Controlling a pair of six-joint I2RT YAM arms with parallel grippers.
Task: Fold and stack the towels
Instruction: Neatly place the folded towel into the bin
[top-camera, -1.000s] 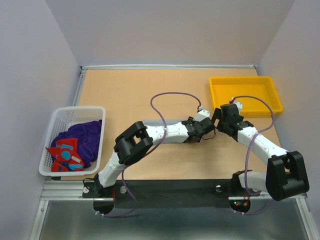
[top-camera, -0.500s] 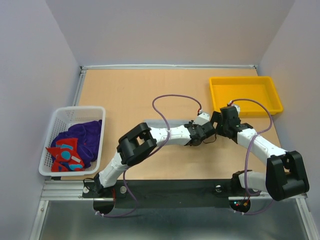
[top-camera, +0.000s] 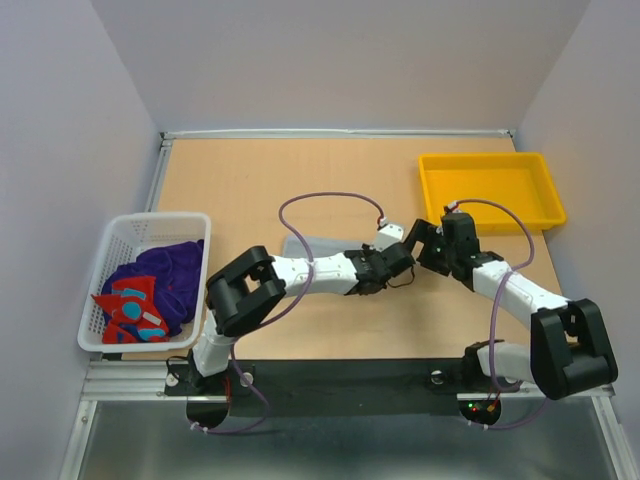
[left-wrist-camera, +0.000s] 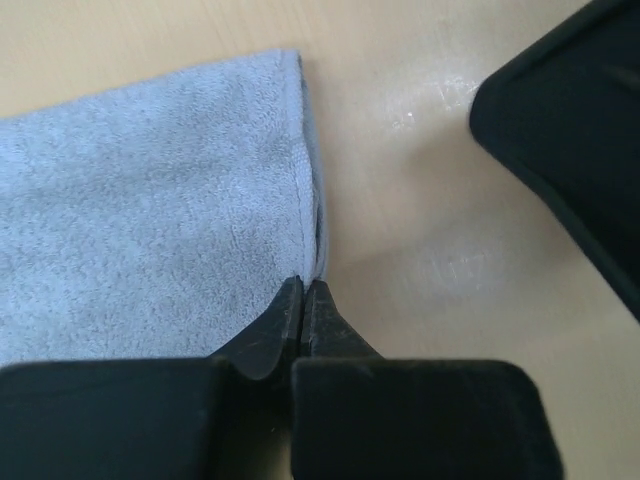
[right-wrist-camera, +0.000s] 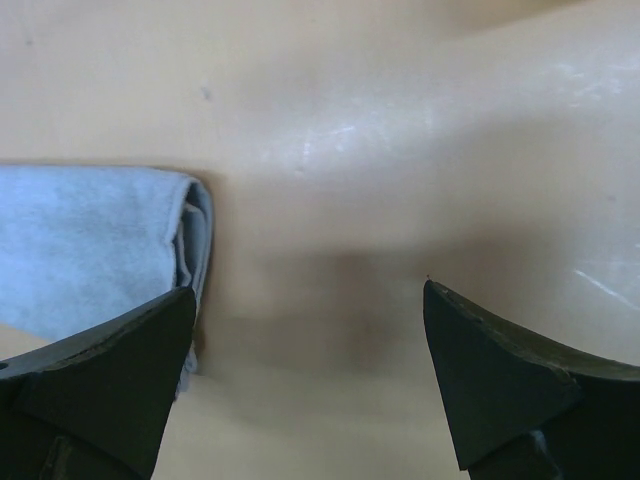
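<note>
A grey towel (top-camera: 318, 245) lies flat on the table, mostly hidden under my left arm in the top view. My left gripper (left-wrist-camera: 303, 290) is shut, its tips pinched on the right hem of the grey towel (left-wrist-camera: 150, 200). My right gripper (right-wrist-camera: 310, 300) stands open just right of the folded edge of that towel (right-wrist-camera: 90, 240), with only bare table between its fingers. From above, the left gripper (top-camera: 392, 260) and right gripper (top-camera: 424, 246) sit close together. Two purple towels (top-camera: 170, 275) and a red towel with light-blue marks (top-camera: 130, 310) lie in the basket.
The white mesh basket (top-camera: 118, 232) stands at the left edge of the table. A yellow tray (top-camera: 432, 178) sits at the back right, just behind the right gripper. Purple cables loop above both wrists.
The left gripper has closed on the grey towel's hem and shifted slightly left. The left elbow swung left, uncovering more of the towel. The right gripper followed slightly left, still open.
</note>
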